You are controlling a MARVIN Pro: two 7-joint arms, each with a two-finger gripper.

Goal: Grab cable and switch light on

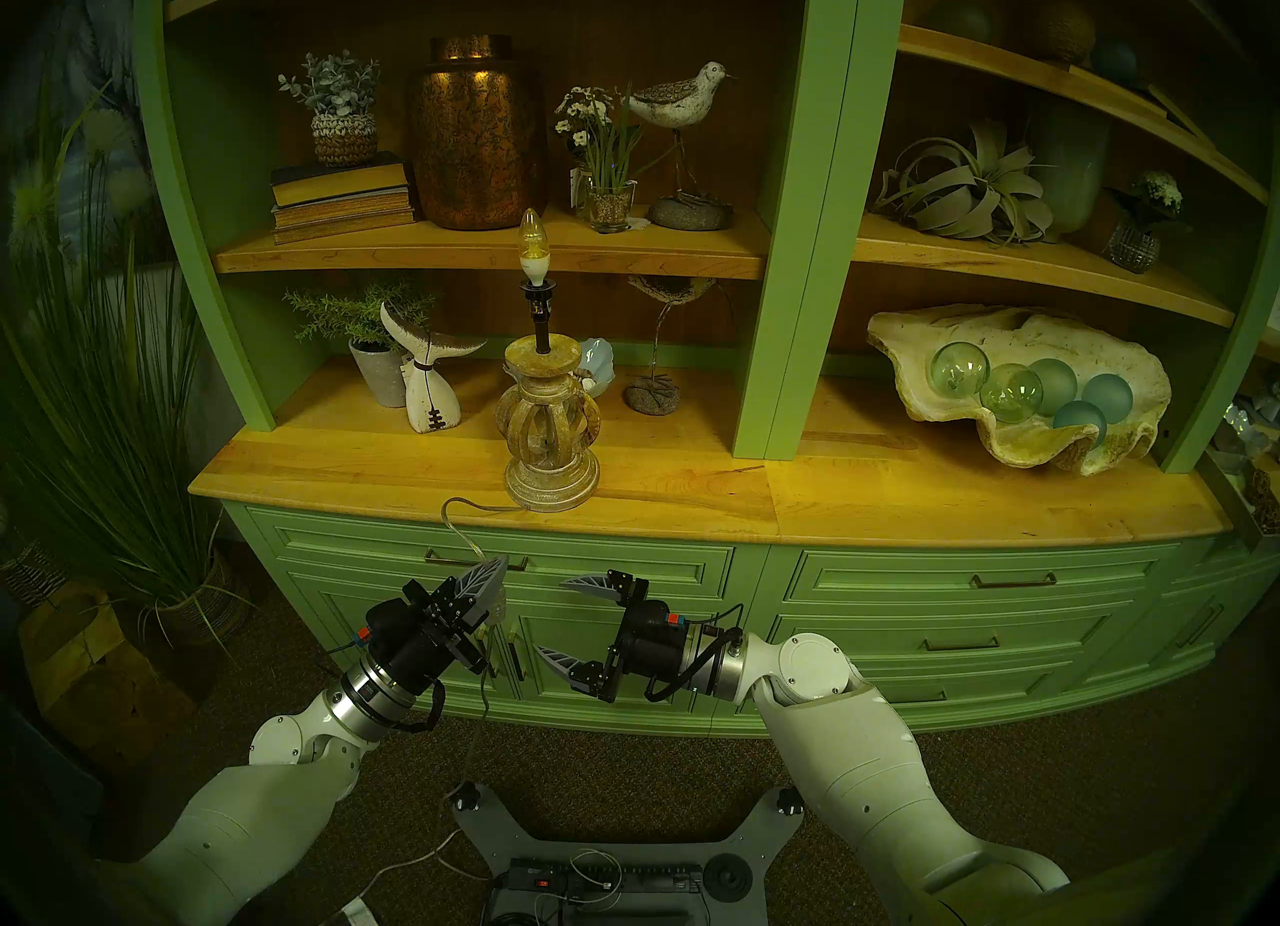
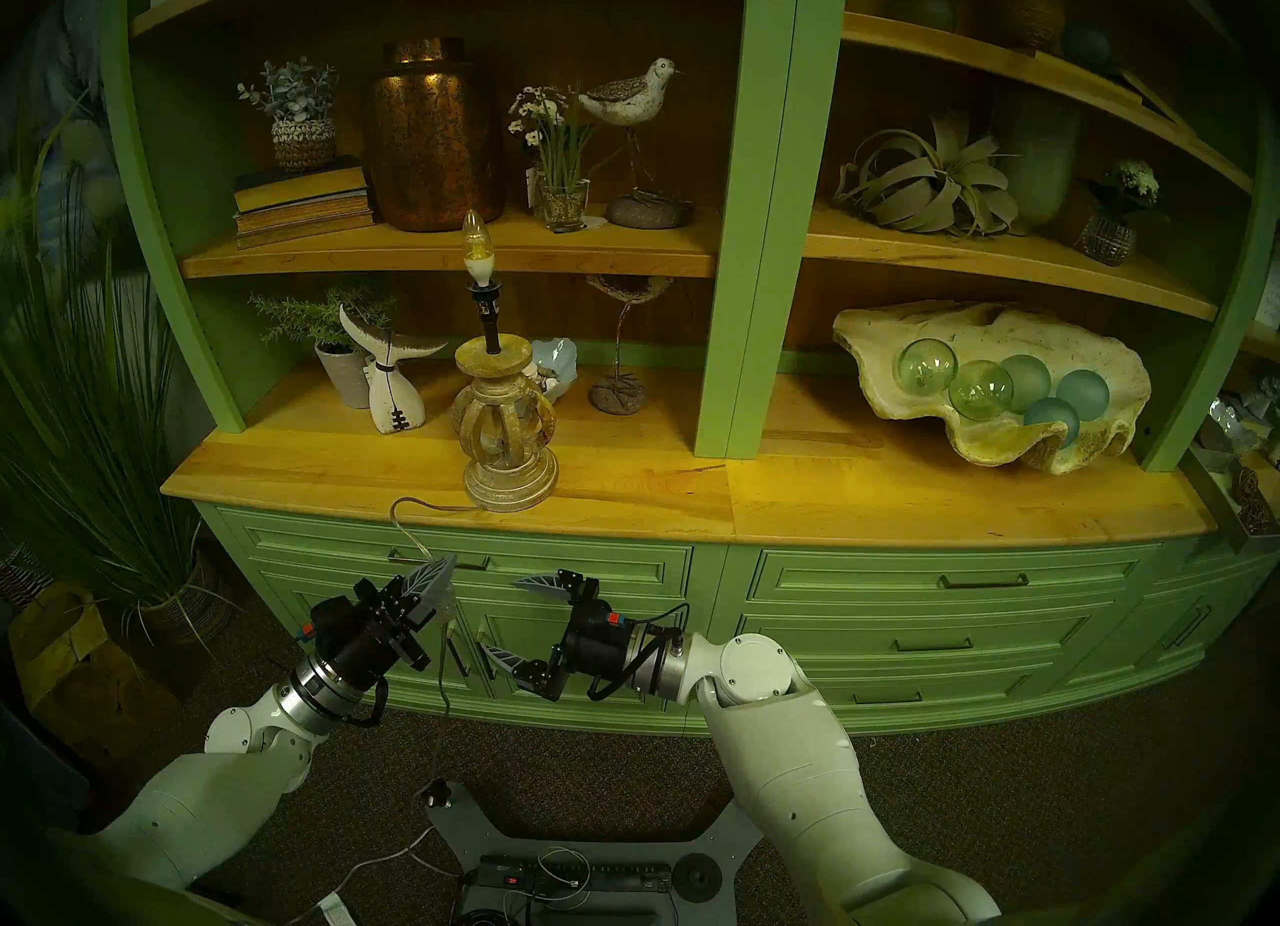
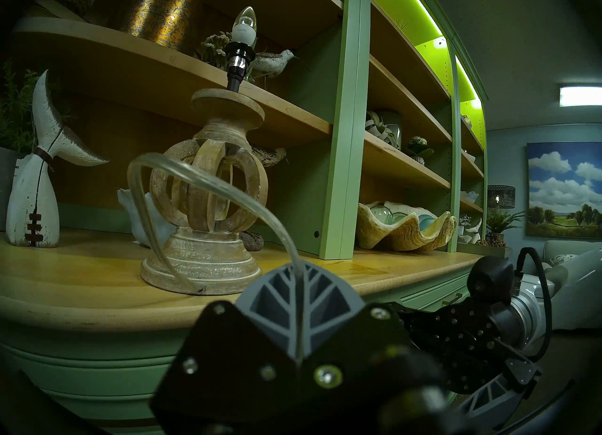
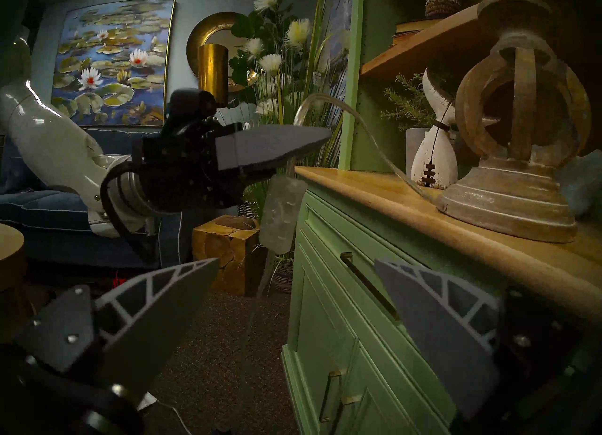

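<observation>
- Left gripper fingers clamped on clear lamp cord, inline switch dangling below.
- Right gripper fingers spread wide, empty, beside switch.
- Lamp on worktop, bulb unlit.

Lamp base: carved wood, pale, matt, whitewashed and worn. Bulb: clear glossy glass. Cable: translucent smooth plastic; its inline switch cloudy clear plastic. Surface: smooth satin-finished wood at the front edge. Fingers: matt grey ribbed plastic. Jar: coppery, crackled sheen.
</observation>
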